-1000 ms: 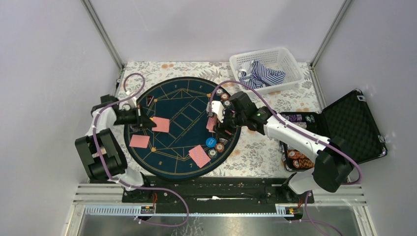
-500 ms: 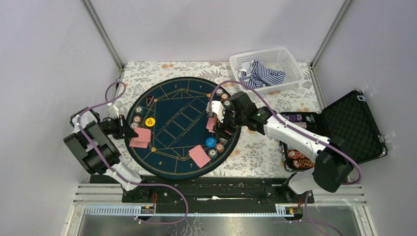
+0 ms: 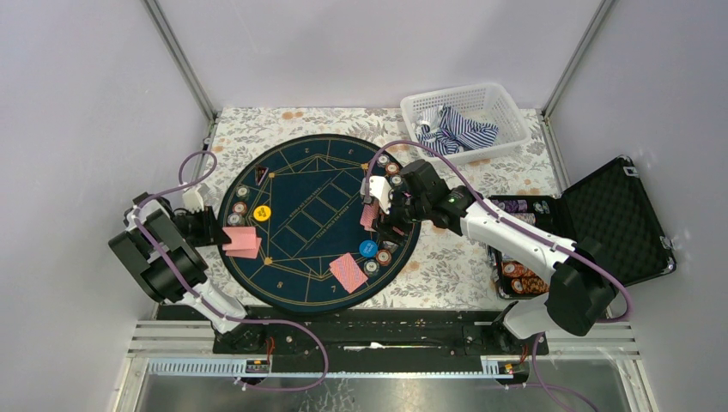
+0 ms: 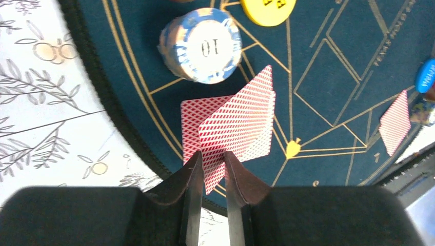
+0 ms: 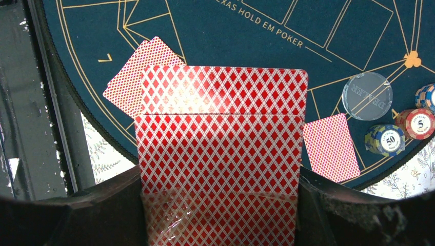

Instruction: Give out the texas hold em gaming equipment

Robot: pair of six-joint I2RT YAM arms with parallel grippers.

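Two cards (image 4: pixel 231 128) lie overlapped, backs up, at the left edge of the mat (image 3: pixel 292 249), beside a chip stack (image 4: pixel 200 45) and a yellow disc (image 3: pixel 263 212). The left gripper (image 4: pixel 210 179) sits low at that edge, its jaws narrowly parted with the top card's corner between them. The right gripper (image 3: pixel 378 216) hangs over the mat's right edge, pinching a deck (image 5: pixel 220 154) between its jaws. Below it lie a blue disc (image 3: pixel 367 248), more chips (image 3: pixel 382 256) and a single card (image 5: pixel 331 146). Another pair of cards (image 3: pixel 348 272) rests at the mat's near edge.
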